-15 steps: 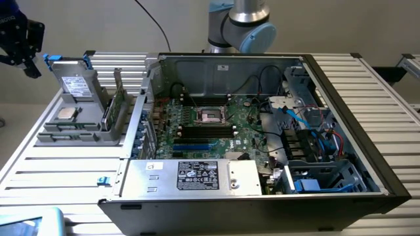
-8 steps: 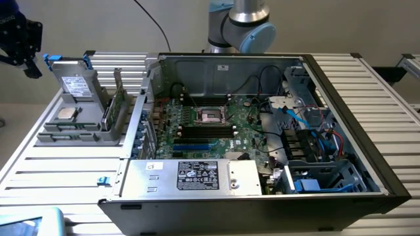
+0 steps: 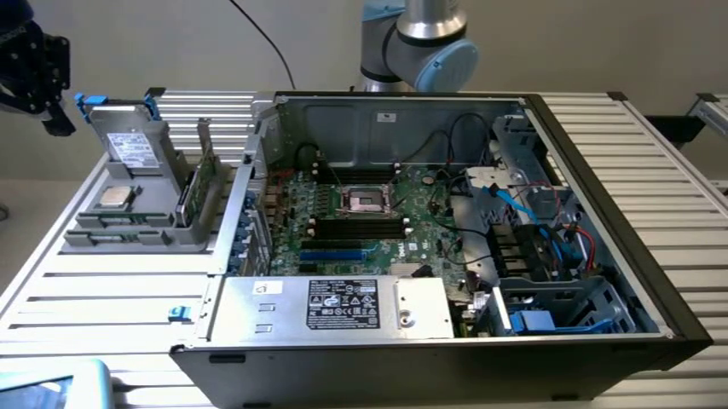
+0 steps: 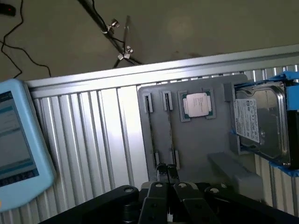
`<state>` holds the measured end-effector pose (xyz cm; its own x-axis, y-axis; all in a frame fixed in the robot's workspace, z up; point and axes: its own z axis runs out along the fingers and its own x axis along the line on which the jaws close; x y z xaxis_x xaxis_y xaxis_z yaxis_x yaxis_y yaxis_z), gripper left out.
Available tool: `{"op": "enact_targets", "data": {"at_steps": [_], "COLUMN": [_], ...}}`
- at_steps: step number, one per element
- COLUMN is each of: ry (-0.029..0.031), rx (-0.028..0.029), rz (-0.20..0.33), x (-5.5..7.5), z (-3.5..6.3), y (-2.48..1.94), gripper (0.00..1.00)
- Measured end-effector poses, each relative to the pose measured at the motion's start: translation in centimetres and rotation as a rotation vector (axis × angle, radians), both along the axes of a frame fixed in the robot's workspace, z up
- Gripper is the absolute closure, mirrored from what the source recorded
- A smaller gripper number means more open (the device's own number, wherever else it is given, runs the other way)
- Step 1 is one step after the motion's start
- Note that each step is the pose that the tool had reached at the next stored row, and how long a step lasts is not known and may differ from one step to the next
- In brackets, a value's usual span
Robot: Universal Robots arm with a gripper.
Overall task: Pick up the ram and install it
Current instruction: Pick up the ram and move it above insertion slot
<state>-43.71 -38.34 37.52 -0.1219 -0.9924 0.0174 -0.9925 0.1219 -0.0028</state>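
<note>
Ram (image 3: 203,189): stood on edge in a slot of the grey holder (image 3: 136,243), not yet lifted.
Holder contents: a silver processor chip (image 3: 118,197) is laid flat at twelve o'clock of the ram in the exterior view; a boxy drive with blue tabs (image 3: 135,141) is propped further back at about twelve o'clock.
Holder place: set on the slatted table (image 3: 102,294), just beside the open computer case (image 3: 666,281), at its nine o'clock.
Memory slots (image 3: 358,227): dark, seen on the motherboard below the processor socket.
Gripper (image 4: 167,171): held above the holder, apart from the ram; jaws drawn narrow, nothing held.
Step judged: approach to the pick.
Next move, judged: jaws widened, then lined up over the ram's top edge.
</note>
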Motion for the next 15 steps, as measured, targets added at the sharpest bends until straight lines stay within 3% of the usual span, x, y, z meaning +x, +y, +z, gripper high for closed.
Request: {"op": "enact_targets", "data": {"at_steps": [11, 14, 15], "ry": [-0.0012, -0.0012, -0.0012], "rx": [0.0004, 0.0004, 0.0003], "rz": [0.014, 0.014, 0.014], "x": [0.0, 0.0, 0.0], "z": [0.0, 0.0, 0.0], "y": [-0.01, -0.01, -0.01], "gripper": [0.88, 0.69, 0.69]}}
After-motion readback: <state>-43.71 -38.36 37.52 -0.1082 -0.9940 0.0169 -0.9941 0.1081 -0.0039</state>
